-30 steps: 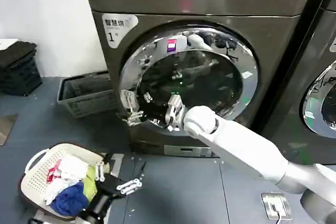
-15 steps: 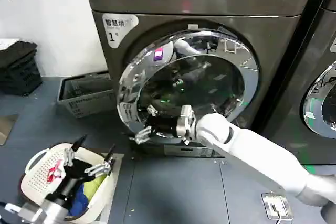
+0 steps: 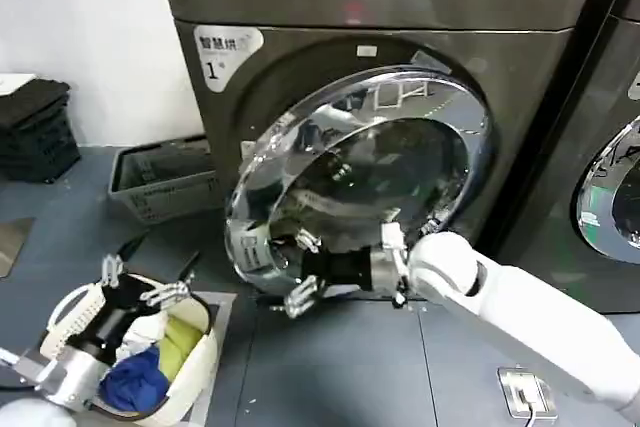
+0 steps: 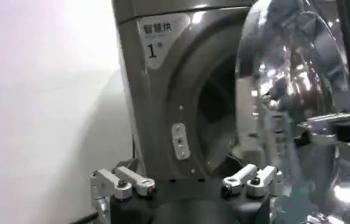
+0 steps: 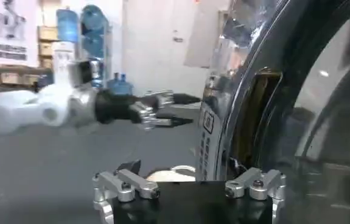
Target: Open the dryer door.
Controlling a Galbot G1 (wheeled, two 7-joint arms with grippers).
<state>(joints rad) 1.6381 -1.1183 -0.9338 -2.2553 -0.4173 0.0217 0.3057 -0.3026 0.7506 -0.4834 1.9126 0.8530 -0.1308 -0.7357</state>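
One dryer door [image 3: 350, 172] is seen swung partly out from the dark grey dryer [image 3: 400, 7] with the white "1" sticker [image 3: 225, 52]. Its wide shiny ring is tilted away from the round hole, with the hinge side on the robot's right. From the left wrist view, the door [image 4: 296, 115] is seen edge-on, well off the dryer front.

The right pincer [image 3: 298, 269] is held at the low left edge of the door, just beside the ring. Its fingers are spread apart and nothing is pinched between them. The door edge [image 5: 235, 122] is seen close by in the right wrist view.

The left pincer [image 3: 148, 277] is held above a white laundry basket [image 3: 70, 322] on the floor. Its fingers are spread too, and nothing is held. Coloured clothes [image 3: 140, 372] are seen in the basket.
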